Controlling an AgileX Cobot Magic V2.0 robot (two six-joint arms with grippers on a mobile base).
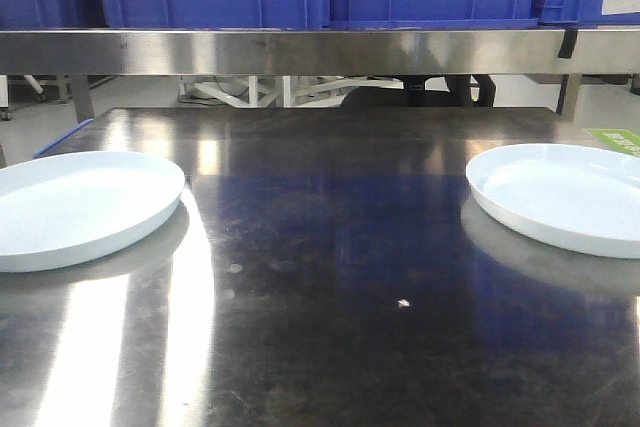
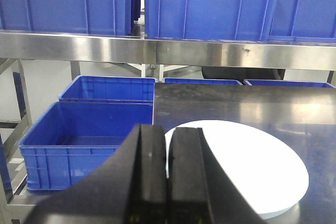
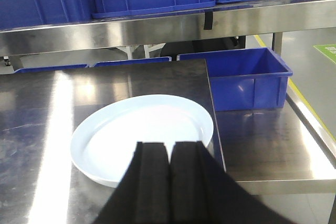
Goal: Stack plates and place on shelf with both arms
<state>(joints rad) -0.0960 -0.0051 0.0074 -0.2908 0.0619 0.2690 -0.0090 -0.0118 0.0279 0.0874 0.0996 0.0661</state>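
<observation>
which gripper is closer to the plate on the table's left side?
Left. The left gripper is held level above the table, short of the left plate, shut. The right gripper is held above the table, short of the right plate, across the table.

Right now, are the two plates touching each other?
Apart. The exterior front-facing view shows the left plate and the right plate at opposite sides, with a wide stretch of bare tabletop between them.
</observation>
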